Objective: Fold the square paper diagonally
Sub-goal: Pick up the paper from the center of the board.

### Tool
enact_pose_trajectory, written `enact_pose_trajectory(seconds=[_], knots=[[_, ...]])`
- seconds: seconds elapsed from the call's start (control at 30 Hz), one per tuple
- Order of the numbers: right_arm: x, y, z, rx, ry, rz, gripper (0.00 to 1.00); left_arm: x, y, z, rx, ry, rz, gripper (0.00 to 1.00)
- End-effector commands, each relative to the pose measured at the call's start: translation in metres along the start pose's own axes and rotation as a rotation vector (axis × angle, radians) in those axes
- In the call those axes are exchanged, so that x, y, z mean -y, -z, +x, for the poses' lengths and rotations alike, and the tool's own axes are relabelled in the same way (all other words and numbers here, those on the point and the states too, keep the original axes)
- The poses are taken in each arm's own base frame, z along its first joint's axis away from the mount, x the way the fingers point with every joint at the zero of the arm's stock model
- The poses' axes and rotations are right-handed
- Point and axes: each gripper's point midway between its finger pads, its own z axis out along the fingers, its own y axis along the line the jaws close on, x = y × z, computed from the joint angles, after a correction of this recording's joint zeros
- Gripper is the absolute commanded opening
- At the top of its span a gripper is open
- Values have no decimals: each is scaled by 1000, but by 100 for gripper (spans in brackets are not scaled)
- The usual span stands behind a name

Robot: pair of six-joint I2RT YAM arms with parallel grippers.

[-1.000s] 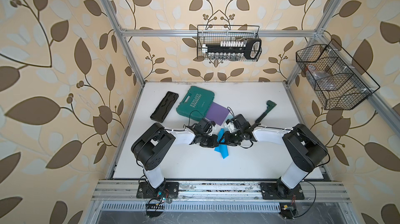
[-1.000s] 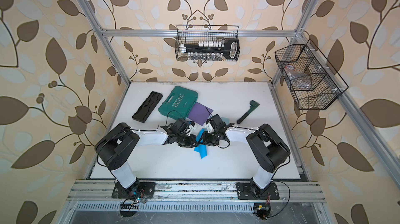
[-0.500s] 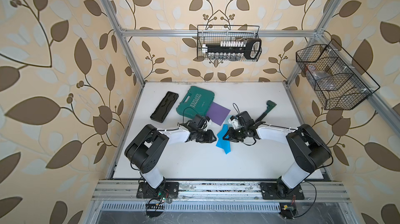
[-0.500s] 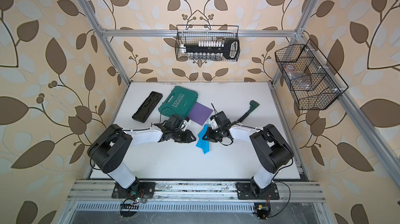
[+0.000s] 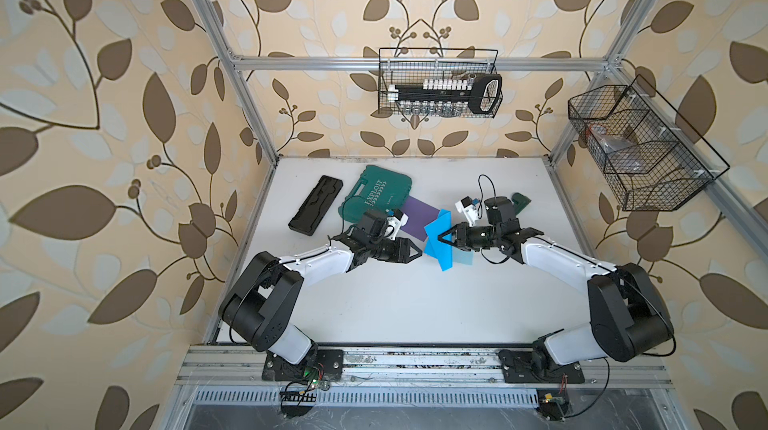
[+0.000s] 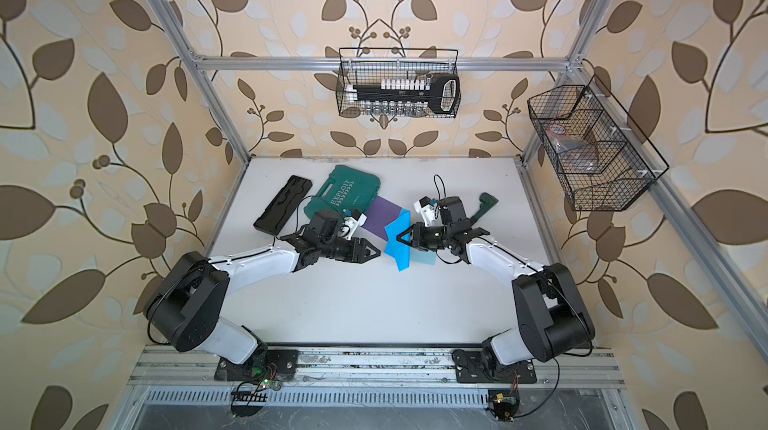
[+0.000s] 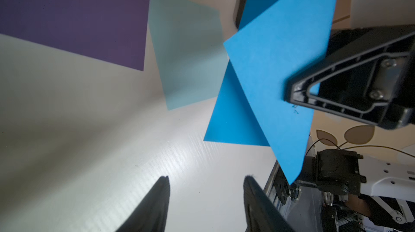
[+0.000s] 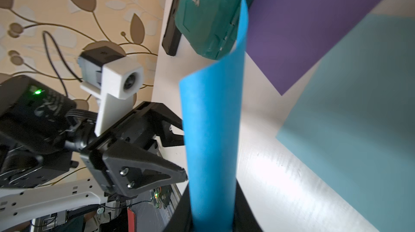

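The bright blue square paper (image 5: 435, 240) hangs bent over on itself, mostly off the white table, in both top views (image 6: 395, 245). My right gripper (image 5: 443, 237) is shut on it from the right; in the right wrist view the sheet (image 8: 213, 129) rises from between the jaws (image 8: 212, 219). My left gripper (image 5: 417, 253) stands open just left of the paper, not touching it, with nothing between its fingers (image 7: 206, 179). The left wrist view shows the paper (image 7: 269, 73) with one finger of the right gripper (image 7: 336, 85) pressed on it.
A pale blue sheet (image 5: 463, 258) lies flat under the held paper and a purple sheet (image 5: 419, 218) behind it. A green tool case (image 5: 376, 195) and a black case (image 5: 316, 209) lie at the back left, a green tool (image 5: 521, 201) behind the right arm.
The left gripper has opened, let go of the blue paper and risen. The right gripper has closed further on the paper and carried it slightly right.
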Motion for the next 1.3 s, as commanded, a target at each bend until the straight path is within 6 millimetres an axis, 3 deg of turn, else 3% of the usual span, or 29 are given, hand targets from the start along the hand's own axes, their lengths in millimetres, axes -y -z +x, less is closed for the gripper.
enact_pose_trajectory(seconds=[0.0,0.3,0.47,0.77,1.03,1.27], knots=[[-29,11,-7,21,93,-112,23,28,10,-18,52,-81,91,55],[-57,23,-13,38,137,-222,23,57,23,-31,103,-112,203,54],[-56,30,-15,47,132,-228,23,76,38,-38,146,-141,269,54],[-65,36,-15,47,130,-283,22,71,29,-41,123,-102,302,37],[-69,39,-16,45,131,-301,22,69,27,-41,129,-108,296,38],[-69,39,-15,43,128,-316,22,77,33,-38,127,-133,338,16]])
